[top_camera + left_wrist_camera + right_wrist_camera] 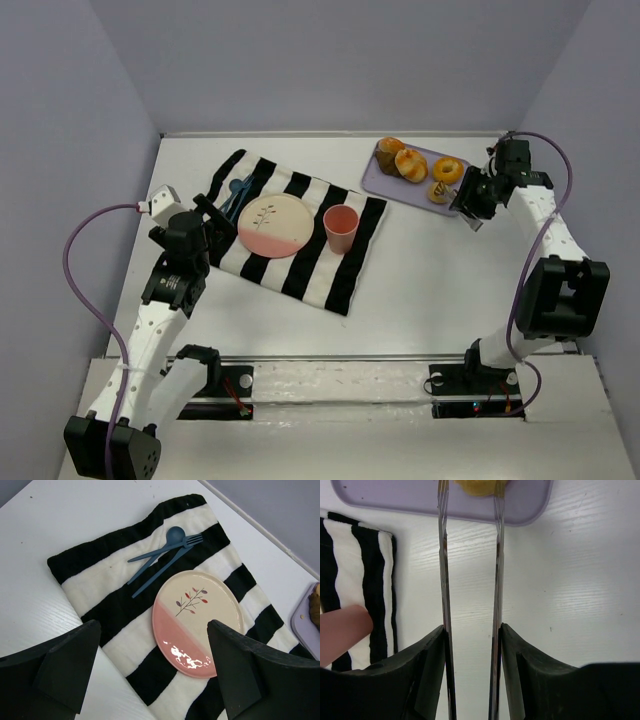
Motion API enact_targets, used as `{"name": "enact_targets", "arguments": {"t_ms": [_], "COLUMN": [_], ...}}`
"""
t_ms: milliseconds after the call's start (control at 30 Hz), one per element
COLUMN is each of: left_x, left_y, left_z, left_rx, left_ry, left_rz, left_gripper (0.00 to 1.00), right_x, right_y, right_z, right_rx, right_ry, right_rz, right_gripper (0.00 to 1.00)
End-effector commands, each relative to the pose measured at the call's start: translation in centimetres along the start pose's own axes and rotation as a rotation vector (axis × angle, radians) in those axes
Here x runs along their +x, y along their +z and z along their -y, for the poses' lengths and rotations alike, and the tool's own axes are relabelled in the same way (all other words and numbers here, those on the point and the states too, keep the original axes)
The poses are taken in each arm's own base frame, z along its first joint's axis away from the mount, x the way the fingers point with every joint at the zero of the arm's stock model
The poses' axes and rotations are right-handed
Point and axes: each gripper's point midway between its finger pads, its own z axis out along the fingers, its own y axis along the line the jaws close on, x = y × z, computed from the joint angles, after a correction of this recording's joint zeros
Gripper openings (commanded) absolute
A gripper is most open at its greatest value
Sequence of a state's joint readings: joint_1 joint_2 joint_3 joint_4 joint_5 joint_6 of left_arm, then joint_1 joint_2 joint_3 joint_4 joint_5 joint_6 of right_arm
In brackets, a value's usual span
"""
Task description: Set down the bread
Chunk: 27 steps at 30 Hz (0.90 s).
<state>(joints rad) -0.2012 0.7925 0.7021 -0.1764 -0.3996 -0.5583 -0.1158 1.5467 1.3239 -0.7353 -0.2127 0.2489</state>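
Observation:
The bread (pixel 438 192) is a small pale-yellow ball at the near edge of the purple tray (pixel 400 186). In the right wrist view it shows at the top edge (pixel 474 486). My right gripper (pixel 470 196) is shut on metal tongs (pixel 443 560), with its fingers (pixel 427 660) pressing the two blades. The tong tips stand either side of the bread. My left gripper (pixel 215 222) is open and empty above the striped cloth (pixel 115 615), beside the pink and cream plate (pixel 197 612).
The tray also holds an orange ring doughnut (pixel 447 168) and two golden-brown lumpy buns (pixel 410 163). A pink cup (pixel 341 228) stands on the cloth's right part. Blue cutlery (pixel 167 550) lies on the cloth beyond the plate (pixel 266 226). Walls close in at both sides.

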Motion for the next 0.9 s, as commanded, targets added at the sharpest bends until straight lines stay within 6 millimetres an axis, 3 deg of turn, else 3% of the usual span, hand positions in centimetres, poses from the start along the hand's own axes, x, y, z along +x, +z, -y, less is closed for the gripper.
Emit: {"name": "enact_targets", "arguments": {"t_ms": [0, 300, 533, 700, 867], "left_x": [-1.9, -1.8, -2.0, -2.0, -2.0], "left_y": [-0.3, -0.2, -0.2, -0.2, -0.3], "left_z": [0.7, 0.5, 0.5, 0.5, 0.4], "left_rx": [0.021, 0.005, 0.004, 0.006, 0.000], "left_ry": [-0.038, -0.037, -0.042, -0.043, -0.041], "left_rz": [0.059, 0.058, 0.064, 0.065, 0.066], "left_gripper": [0.99, 0.99, 0.99, 0.99, 0.99], "right_x": [-1.6, -1.6, -2.0, -2.4, -2.8], "right_y": [-0.4, 0.8, 1.6, 3.4, 4.7], "right_z": [-0.8, 0.3, 0.0, 0.3, -0.6], "right_rx": [0.028, 0.099, 0.095, 0.122, 0.082], "right_ry": [-0.042, -0.050, -0.081, -0.108, -0.129], "right_rz": [0.034, 0.001, -0.011, -0.034, -0.054], "right_gripper": [0.51, 0.62, 0.62, 0.62, 0.63]}}
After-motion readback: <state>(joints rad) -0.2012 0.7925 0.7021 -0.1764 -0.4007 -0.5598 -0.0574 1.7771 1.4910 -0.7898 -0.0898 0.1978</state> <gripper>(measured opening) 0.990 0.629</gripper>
